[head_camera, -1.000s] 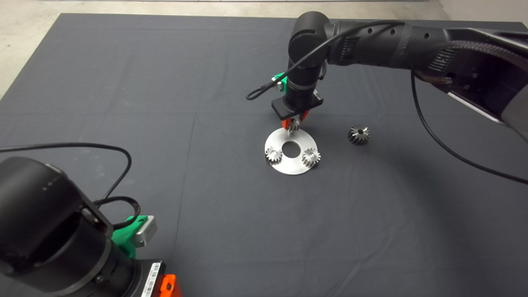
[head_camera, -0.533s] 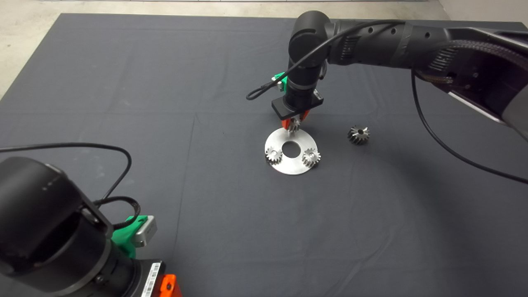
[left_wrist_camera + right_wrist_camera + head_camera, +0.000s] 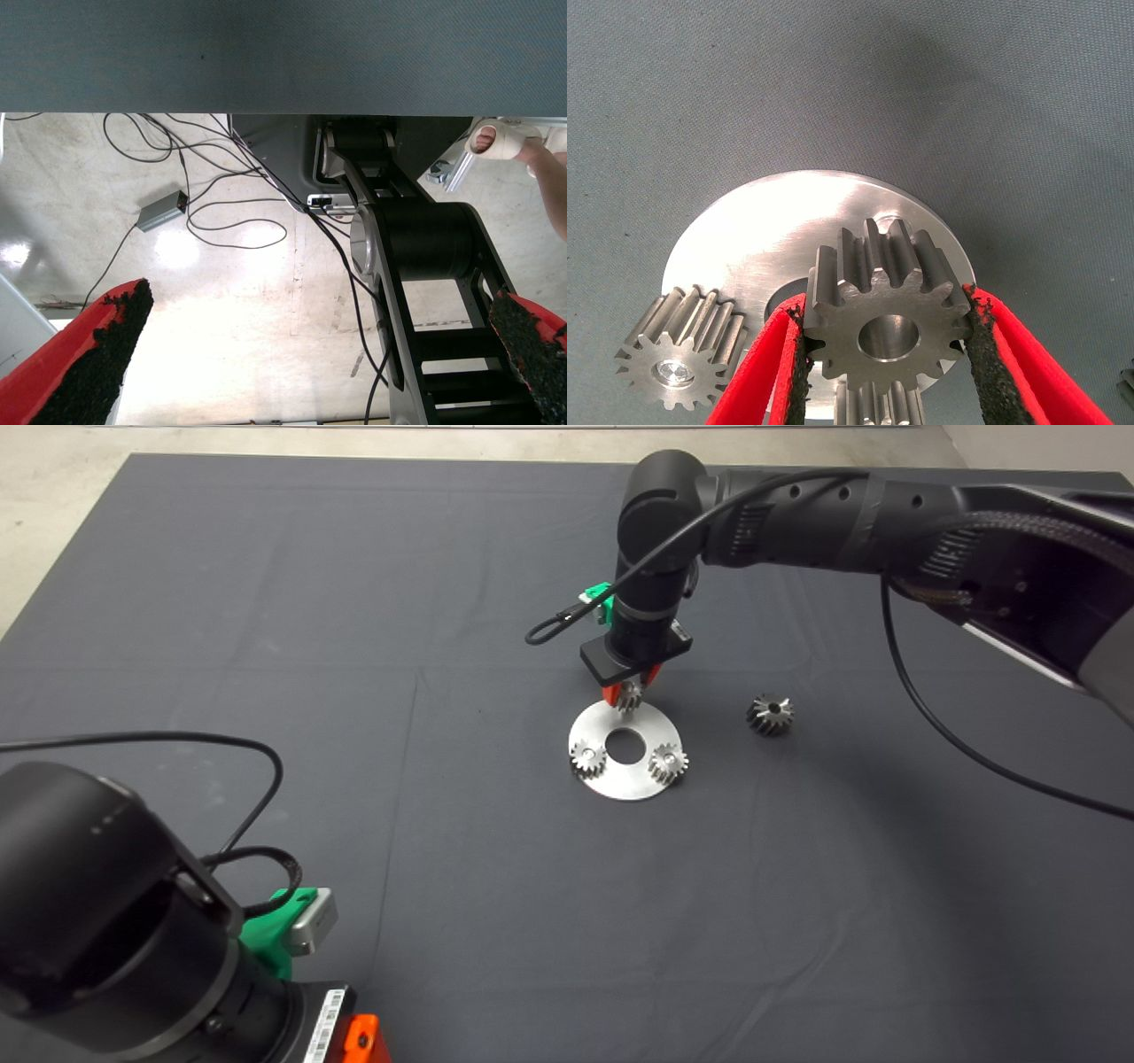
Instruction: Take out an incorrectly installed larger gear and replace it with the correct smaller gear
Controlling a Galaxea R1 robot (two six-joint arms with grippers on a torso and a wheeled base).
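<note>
Your right gripper (image 3: pixel 629 691) is pointing straight down, clenching the smaller gear (image 3: pixel 888 312) over the far edge of the steel disc (image 3: pixel 625 778); 2 matching gears (image 3: pixel 588 758) are sitting on it; 1 larger gear (image 3: pixel 769 714) is lying apart; your left gripper (image 3: pixel 310 354), parked, is spread wide.

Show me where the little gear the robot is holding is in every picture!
Head view: the smaller gear sits between the right end effector fingers, above the far rim of the round plate.
Left wrist view: not in it.
Right wrist view: smaller gear in front, pinched.
Shared landmark: the round plate.
</note>
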